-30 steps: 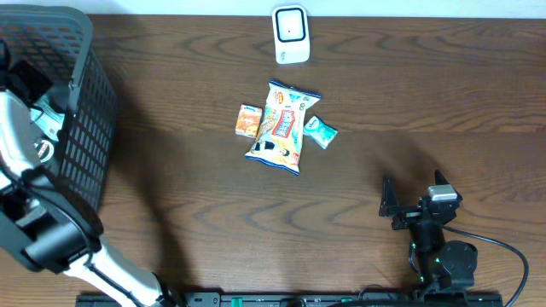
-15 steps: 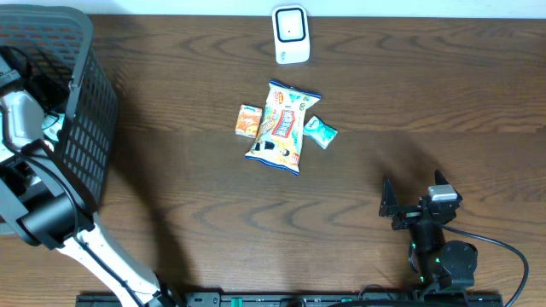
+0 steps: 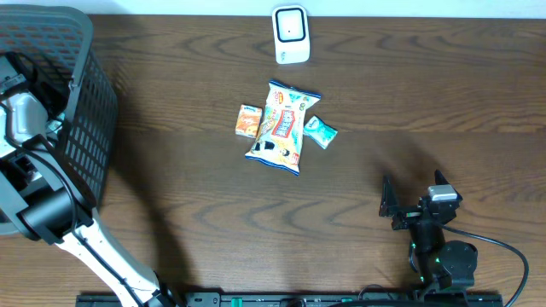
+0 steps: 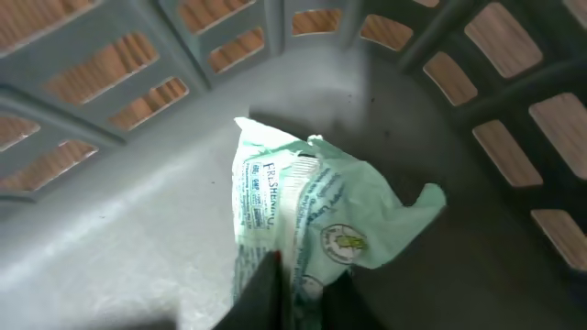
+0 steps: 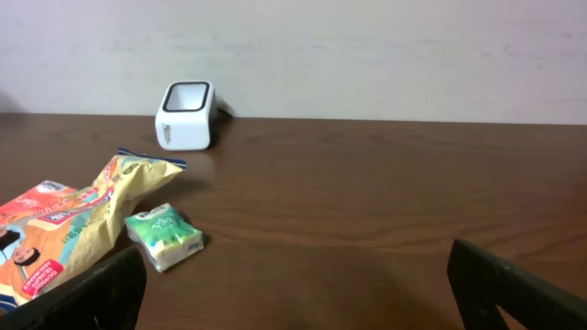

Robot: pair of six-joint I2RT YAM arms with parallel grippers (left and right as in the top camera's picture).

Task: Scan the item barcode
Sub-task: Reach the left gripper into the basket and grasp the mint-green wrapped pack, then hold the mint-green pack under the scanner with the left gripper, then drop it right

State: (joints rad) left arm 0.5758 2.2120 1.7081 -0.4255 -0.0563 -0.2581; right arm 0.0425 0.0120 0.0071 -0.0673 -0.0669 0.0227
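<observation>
- State: the left claw (image 4: 295, 286) is pressed together on the lower edge of the pale green packet (image 4: 312, 215). The packet lies on the floor of the basket (image 4: 110, 82) at the left edge of the table (image 3: 426, 85). The right claw (image 3: 414, 194) is spread wide and holds nothing, close to the near right corner of the table.
- Weak hold: the pinch appears to take only thin film at one edge. The packet may slide out during the lift, or hang and swing under the claw.
- Snagging: the basket walls are tall and latticed. A loose flap of the packet, or the wrist itself, may catch on a wall or the rim and drag or tip the basket.
- Failed read: no barcode can be made out in the left wrist view. If the code faces away from the scanner (image 3: 290, 34), sits on crumpled film, or lies under a finger, the scan will probably not register.
- Poor presentation: the scanner stands at the far edge of the table, about midway along it and well apart from the basket. A swinging packet may pass its window tilted or too briefly.
- Collision: a snack bag (image 3: 281, 128), an orange pack (image 3: 248, 121) and a small green pack (image 3: 321, 131) lie together in the middle of the table. A low carry may knock them toward the scanner.
- Drop: a packet lost over the table would need a fresh pickup.
</observation>
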